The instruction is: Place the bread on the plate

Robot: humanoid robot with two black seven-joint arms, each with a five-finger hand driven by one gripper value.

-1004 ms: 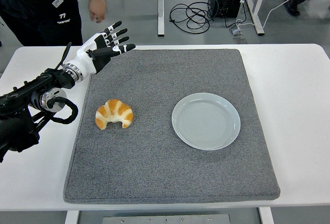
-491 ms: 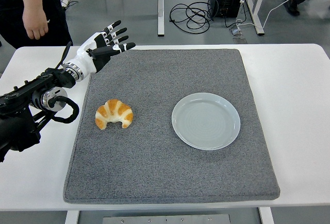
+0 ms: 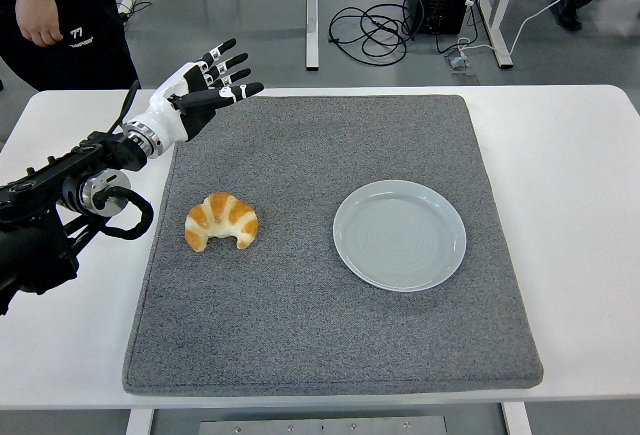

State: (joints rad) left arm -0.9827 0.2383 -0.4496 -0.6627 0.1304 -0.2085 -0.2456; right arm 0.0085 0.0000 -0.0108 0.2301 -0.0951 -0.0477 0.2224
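A golden croissant [image 3: 222, 221] lies on the left part of a grey mat [image 3: 330, 245]. To its right, on the same mat, rests a pale grey round plate [image 3: 400, 235] with nothing on it. My left hand [image 3: 212, 82] hovers over the mat's far left corner, fingers spread and holding nothing, well behind the croissant. Its black arm comes in from the left edge. The right arm does not show.
The mat lies on a white table [image 3: 580, 175]. A person in dark clothes [image 3: 60, 15] stands at the far left behind the table. Cables and a table leg show on the floor beyond.
The person behind the table has stepped to the left and drawn the hand away. My left hand, the croissant and the plate have stayed put.
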